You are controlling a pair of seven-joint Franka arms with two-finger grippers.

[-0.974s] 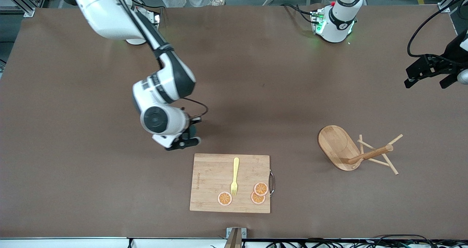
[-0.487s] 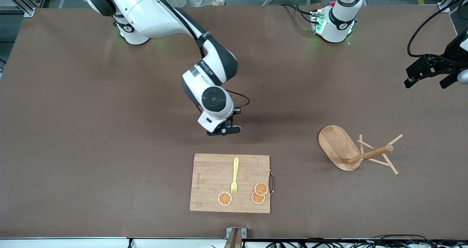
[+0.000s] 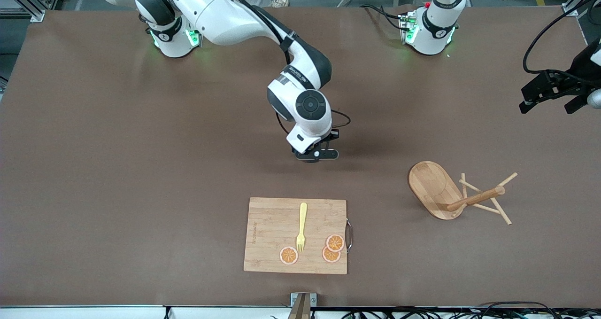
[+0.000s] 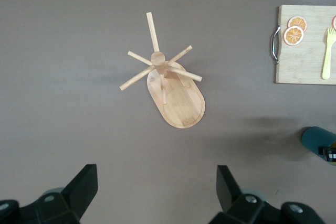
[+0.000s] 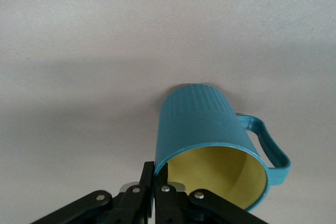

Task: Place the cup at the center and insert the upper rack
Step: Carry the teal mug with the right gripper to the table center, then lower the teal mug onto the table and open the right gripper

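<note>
The right pincer (image 3: 315, 155) hangs over the middle of the brown worktop (image 3: 117, 168), clamped tight on the rim of the cup (image 5: 210, 145); the right wrist view shows its fingers (image 5: 148, 184) pinching the wall of the teal, ribbed cup, whose yellow inside and small handle face the camera while it hangs tilted just above the surface. In the front view the cup is hidden beneath the right arm's wrist. The left pincer (image 3: 551, 96) waits high over the left arm's end of the worktop with its jaws spread wide and nothing between them; its wrist view looks down between its fingers (image 4: 84, 184) onto the rack (image 3: 450, 194). The rack stands upright, toward the left arm's end of the worktop, its oval base flat on the surface and its post and crossing pegs rising above it. A wooden cutting board (image 3: 267, 229) lies near the middle of the worktop's edge closest to the front camera, carrying a yellow fork (image 3: 301, 227) and three orange slices (image 3: 288, 255).
</note>
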